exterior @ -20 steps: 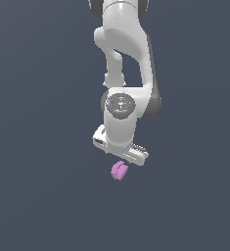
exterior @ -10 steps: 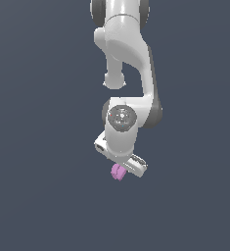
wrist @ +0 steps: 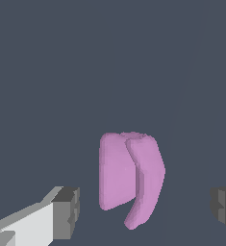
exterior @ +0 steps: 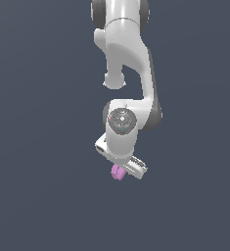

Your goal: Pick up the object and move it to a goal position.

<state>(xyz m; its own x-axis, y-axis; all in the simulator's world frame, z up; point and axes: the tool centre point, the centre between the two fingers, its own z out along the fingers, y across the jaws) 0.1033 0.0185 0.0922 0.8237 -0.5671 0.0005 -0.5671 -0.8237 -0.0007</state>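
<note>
Item 1, nearest: gripper (wrist: 145,204). White body, dark grey pads (wrist: 69,211). Spread wide, holding nothing; in the wrist view both pads stand well apart from the chunk, with bare gaps on each side.

Item 2: object (wrist: 131,178). Small pink-purple lump, rounded, with a groove running across it. It lies between the two pads, nearer the white-backed finger. In the exterior view the object (exterior: 117,172) shows just under the lower edge of the hand, partly hidden by it. Whether it rests on a surface cannot be told; the ground is one flat grey.

Item 3: arm (exterior: 128,83). White, reaching down from the top of the exterior view, wrist bent over the object.

Item 4: containers. None visible. No goal marker visible either.

Risks, as judged:
- Off-centre closing: the nearer pad would probably reach the lump first and push it sideways.
- Lumpy, curved faces: pads may meet a slope or the groove, so the lump twists or squirts out.
- Closing too high: pads catch only the top and the grip slips on lifting.
</note>
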